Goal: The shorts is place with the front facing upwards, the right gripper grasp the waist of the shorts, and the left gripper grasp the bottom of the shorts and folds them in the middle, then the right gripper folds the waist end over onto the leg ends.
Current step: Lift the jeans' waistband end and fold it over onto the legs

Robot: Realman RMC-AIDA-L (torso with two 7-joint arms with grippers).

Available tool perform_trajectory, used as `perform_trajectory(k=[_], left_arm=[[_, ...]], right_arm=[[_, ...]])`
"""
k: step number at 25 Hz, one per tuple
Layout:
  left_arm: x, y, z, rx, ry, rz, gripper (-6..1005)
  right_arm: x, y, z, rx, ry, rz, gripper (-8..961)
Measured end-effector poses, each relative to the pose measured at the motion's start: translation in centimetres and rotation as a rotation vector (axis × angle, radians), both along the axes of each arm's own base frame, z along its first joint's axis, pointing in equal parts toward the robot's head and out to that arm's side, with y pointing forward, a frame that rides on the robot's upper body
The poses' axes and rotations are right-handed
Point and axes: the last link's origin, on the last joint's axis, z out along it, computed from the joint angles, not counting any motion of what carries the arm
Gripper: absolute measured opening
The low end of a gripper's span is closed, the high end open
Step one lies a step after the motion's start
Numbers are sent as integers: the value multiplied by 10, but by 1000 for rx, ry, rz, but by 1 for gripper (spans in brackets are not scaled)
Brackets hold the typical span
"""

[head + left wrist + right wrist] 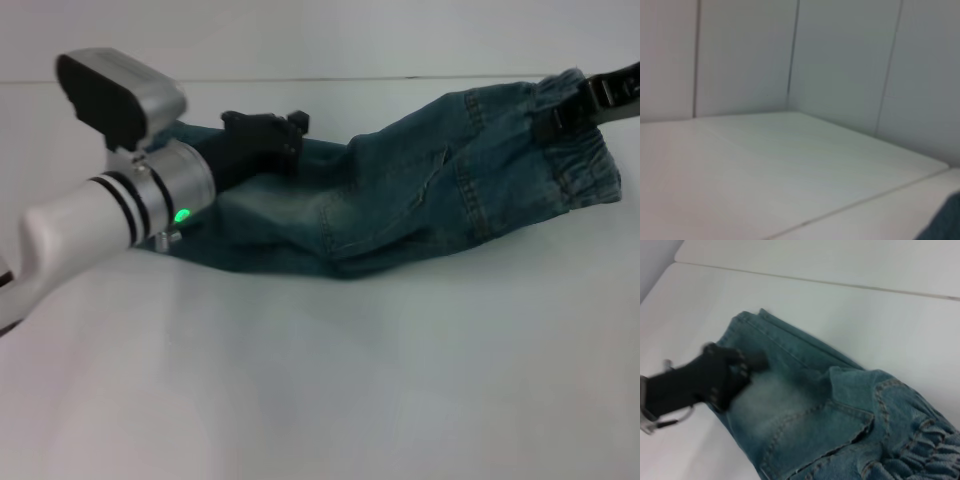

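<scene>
The blue-green denim shorts lie folded lengthwise on the white table. The black two-fingered right gripper is clamped on the ruffled elastic waist of the shorts, holding that end a little raised. The black left gripper is over the legs of the shorts; whether its fingers are closed cannot be told.

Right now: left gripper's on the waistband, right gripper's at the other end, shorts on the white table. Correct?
Not quite: the grippers' places are wrong. In the head view the left gripper is over the legs of the shorts, and the right gripper is at the gathered waist. The rest holds, on the white table.
</scene>
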Motion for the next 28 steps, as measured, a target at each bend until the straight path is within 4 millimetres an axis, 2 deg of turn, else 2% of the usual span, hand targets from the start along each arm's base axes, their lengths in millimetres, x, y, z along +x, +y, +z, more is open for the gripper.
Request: perform_trajectory(k=[7, 13, 28], left_arm=[[3, -6, -17, -28, 54, -27, 1], [-6, -9, -22, 9, 90, 5, 2], [-1, -20, -40, -24, 112, -15, 7]], right_arm=[[-21, 5, 3, 9, 5, 49, 116], [-39, 9, -3, -4, 22, 87, 117], [-90, 19, -7, 17, 124, 229, 117]])
